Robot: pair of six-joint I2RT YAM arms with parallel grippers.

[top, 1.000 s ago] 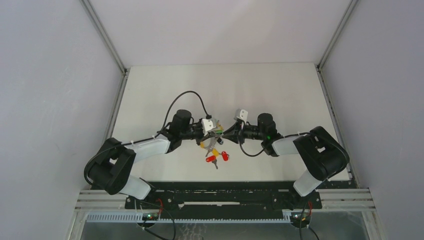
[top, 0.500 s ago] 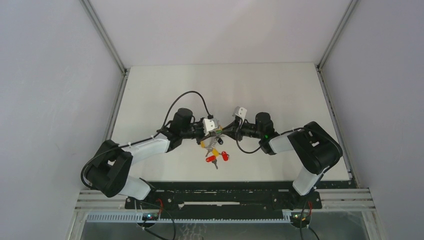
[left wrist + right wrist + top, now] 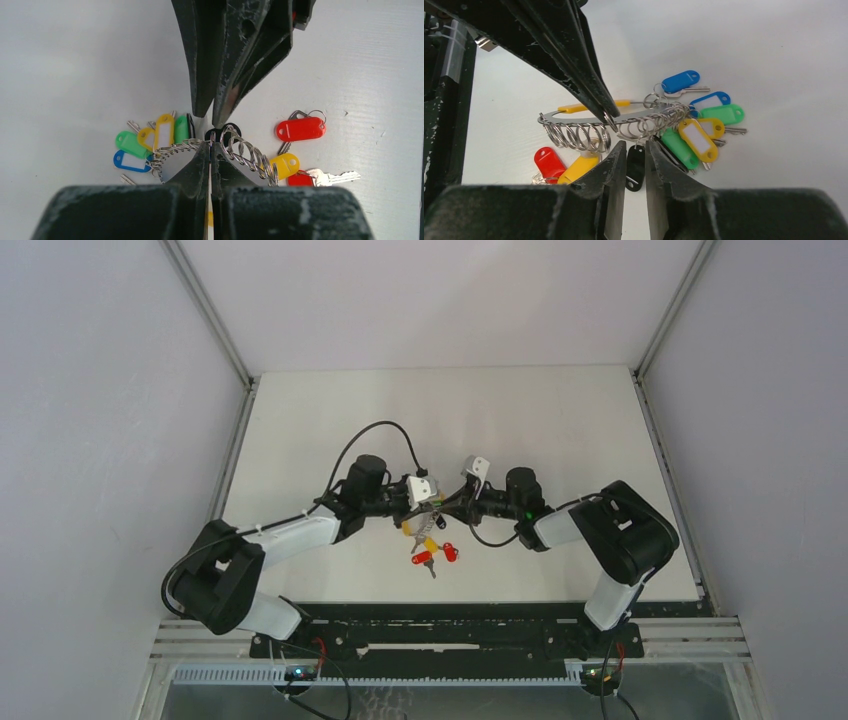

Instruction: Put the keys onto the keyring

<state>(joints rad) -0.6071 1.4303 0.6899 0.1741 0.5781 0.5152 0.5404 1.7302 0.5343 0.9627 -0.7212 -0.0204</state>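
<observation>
Left wrist view: left hand (image 3: pixel 210 146) clamped tight on the keyring (image 3: pixel 245 152), mid-table. Right hand (image 3: pixel 635 147) tips slightly apart, right at the ring coils with a black tag (image 3: pixel 634 170) between them; contact unclear. Red keys (image 3: pixel 300 129) lie just beside it on the white table (image 3: pixel 560 420). Grey walls (image 3: pixel 100 440) all around.

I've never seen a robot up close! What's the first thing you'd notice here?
The fan of green, blue and yellow tags on the keyring, on the white table, catches the eye first. Two black grippers meet tip to tip at it: the left gripper pinches the ring, and the right gripper points in from the opposite side. A red-tagged key lies beside it.
</observation>
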